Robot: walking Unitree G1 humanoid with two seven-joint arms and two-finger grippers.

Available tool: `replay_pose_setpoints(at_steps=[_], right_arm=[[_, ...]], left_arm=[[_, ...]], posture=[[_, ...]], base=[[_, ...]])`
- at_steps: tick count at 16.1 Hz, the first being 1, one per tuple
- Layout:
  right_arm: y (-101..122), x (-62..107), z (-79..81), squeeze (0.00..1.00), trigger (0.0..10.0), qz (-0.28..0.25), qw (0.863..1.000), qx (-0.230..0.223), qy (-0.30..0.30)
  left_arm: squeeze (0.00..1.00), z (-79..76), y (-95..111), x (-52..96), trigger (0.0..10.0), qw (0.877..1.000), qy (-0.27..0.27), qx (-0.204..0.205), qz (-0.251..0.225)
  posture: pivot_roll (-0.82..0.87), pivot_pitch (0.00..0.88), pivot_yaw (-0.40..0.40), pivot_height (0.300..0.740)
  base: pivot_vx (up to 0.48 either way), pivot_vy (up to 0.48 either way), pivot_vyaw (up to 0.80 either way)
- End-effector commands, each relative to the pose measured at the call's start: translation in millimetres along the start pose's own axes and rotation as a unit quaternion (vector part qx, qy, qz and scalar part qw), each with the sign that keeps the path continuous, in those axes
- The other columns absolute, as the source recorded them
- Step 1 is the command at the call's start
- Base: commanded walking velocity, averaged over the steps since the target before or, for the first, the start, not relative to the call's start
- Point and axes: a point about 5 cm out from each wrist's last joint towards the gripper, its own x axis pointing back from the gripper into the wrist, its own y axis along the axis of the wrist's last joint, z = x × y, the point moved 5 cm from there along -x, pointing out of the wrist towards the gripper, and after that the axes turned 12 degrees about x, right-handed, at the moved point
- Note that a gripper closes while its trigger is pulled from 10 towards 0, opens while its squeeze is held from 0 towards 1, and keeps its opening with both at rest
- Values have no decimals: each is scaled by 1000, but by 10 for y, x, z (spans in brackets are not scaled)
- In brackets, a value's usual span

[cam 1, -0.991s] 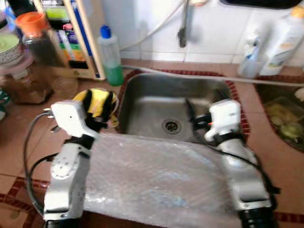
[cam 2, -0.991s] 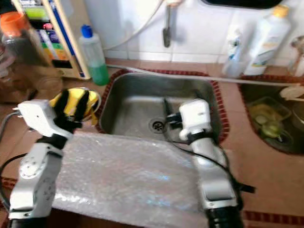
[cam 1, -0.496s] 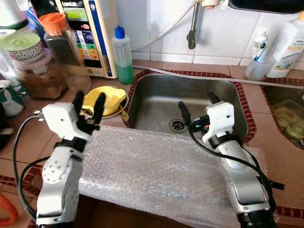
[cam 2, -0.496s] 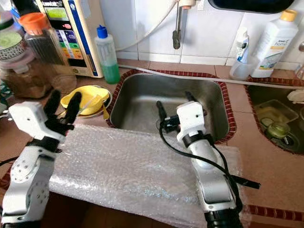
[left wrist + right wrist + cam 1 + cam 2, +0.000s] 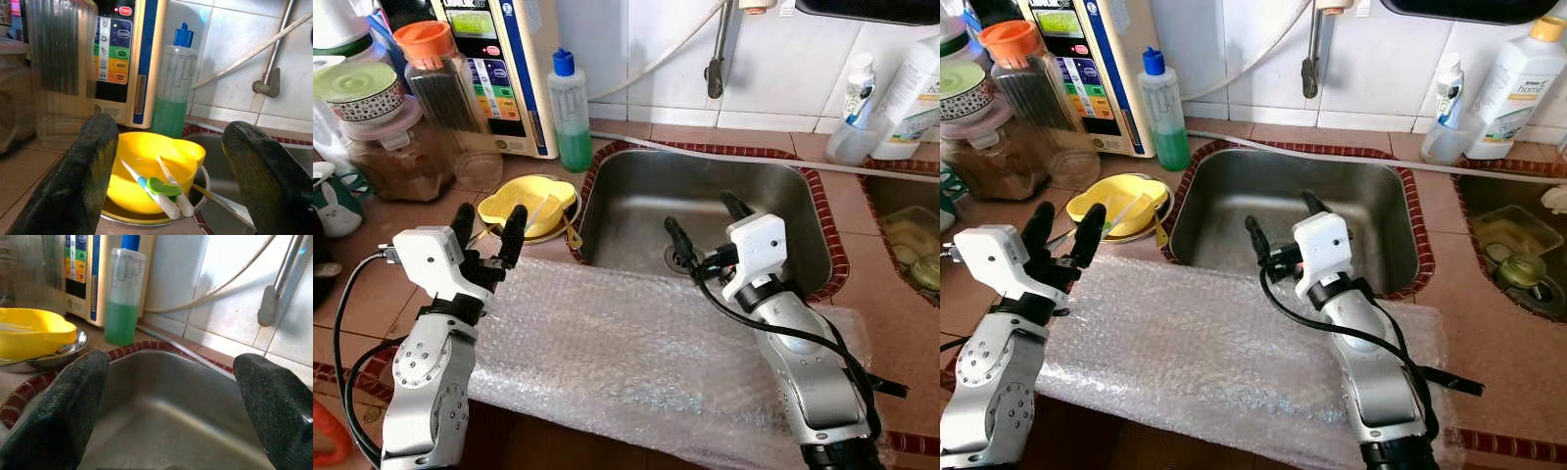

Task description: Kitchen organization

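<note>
Both spread wide: left claw (image 5: 489, 226) (near yellow bowl (image 5: 530, 203)), right claw (image 5: 702, 216) over sink (image 5: 773, 196).

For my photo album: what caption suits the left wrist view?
Open left gripper faces a yellow bowl of utensils, green soap bottle behind.

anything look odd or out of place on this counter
Yes: a sheet of bubble wrap is spread over the counter's front edge, just before the sink, an unusual thing on a kitchen worktop. Both arms reach over it, the left gripper and right gripper open. Nothing looks spilled or broken.
</note>
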Motion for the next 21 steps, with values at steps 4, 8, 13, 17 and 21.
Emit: replay_pose_setpoints(at_steps=[4,8,13,17,21], right_arm=[[96,7,30,0,10000,-14,1000,1,16],[144,28,136,0,10000,-24,998,-14,49],[155,87,355,0,10000,-25,993,-22,110],[155,95,384,0,10000,-24,992,-16,119],[159,92,397,0,10000,-26,992,-12,123]], left_arm=[[1000,30,19,23,10000,999,6,32,-8],[1000,12,-44,46,10000,998,9,66,0],[1000,-12,-124,67,10000,994,19,102,17],[1000,-22,-170,77,10000,991,27,129,30],[0,-83,-246,97,10000,988,16,143,50]], posture=[[-146,115,68,740],[-148,119,66,740],[-147,121,66,740],[-144,123,66,740],[-142,123,63,740]], base=[[0,0,0],[0,0,0],[0,0,0],[0,0,0],[0,0,0]])
